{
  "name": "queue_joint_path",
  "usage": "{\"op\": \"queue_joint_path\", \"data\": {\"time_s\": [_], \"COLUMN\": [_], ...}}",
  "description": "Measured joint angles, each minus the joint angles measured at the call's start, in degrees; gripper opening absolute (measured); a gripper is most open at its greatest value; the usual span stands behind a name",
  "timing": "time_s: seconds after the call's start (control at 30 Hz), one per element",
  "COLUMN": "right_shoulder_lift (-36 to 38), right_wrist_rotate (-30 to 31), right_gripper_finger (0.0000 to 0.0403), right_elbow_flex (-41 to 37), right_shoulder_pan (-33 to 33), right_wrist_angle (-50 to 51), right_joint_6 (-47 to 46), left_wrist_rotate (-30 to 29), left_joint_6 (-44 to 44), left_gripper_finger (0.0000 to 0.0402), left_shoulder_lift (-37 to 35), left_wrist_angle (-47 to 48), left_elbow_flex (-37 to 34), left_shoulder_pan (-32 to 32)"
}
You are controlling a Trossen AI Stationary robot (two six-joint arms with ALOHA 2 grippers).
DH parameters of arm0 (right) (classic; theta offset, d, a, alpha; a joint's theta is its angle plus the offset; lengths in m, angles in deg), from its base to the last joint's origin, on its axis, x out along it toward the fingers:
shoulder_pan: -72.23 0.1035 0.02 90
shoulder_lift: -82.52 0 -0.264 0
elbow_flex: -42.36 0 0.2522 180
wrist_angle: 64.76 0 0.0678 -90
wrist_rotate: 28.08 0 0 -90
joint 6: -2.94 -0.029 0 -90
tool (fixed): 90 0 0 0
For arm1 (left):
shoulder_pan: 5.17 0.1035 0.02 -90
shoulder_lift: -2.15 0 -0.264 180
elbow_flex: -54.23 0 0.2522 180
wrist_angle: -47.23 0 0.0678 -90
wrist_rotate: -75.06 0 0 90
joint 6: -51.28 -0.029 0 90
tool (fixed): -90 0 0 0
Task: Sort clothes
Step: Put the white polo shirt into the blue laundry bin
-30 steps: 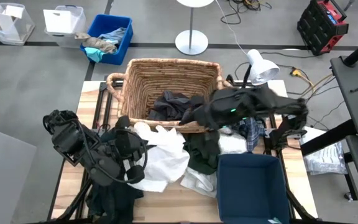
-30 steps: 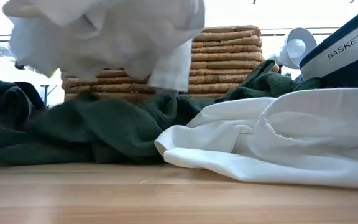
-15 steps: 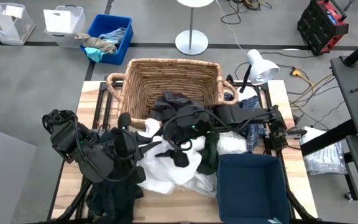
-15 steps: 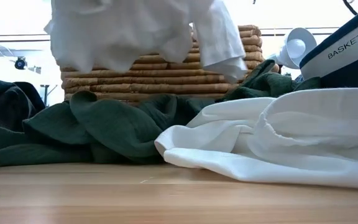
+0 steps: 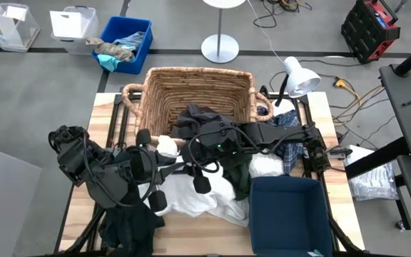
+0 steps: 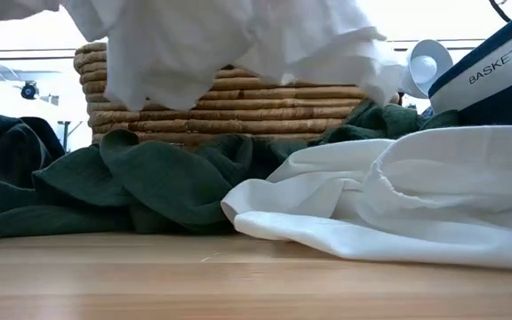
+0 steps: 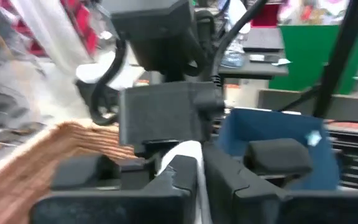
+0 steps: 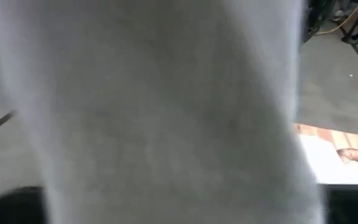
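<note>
White garment (image 6: pixel 238 44) hangs above the table, lifted clear of the pile beside the wicker basket (image 5: pixel 198 89); my left gripper (image 7: pixel 201 180) is clamped on its edge, right gripper's (image 5: pixel 200 182) jaws I cannot tell

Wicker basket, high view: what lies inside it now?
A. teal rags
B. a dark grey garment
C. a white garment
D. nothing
B: a dark grey garment lies against the near wall of the wicker basket; the white garment hangs above the table.
</note>
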Motion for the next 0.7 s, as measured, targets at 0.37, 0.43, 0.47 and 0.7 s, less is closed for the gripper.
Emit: {"op": "queue_joint_path", "data": {"time_s": [0.37,0.43,0.47,0.7], "right_shoulder_lift": [1.3,1.6,2.0,5.5], "right_wrist_rotate": [0.1,0.1,0.1,2.9], "right_gripper_finger": [0.0009,0.0009,0.0009,0.0009], "right_elbow_flex": [0.0,-0.1,-0.1,-0.1], "right_shoulder_pan": [0.0,0.0,0.0,0.0], "right_wrist_angle": [0.3,0.6,0.6,2.5], "right_joint_6": [0.1,-0.4,-0.5,-1.9], "left_wrist_rotate": [3.2,3.2,3.2,2.5], "left_joint_6": [4.4,5.5,6.0,7.1], "left_gripper_finger": [0.0194,0.0228,0.0243,0.0301], "left_shoulder_lift": [-1.0,-1.1,-1.2,-2.1], "left_wrist_angle": [8.7,11.9,13.4,17.0], "left_elbow_flex": [2.6,2.6,2.5,2.5], "left_shoulder_pan": [-0.5,-0.5,-0.5,-0.5]}}
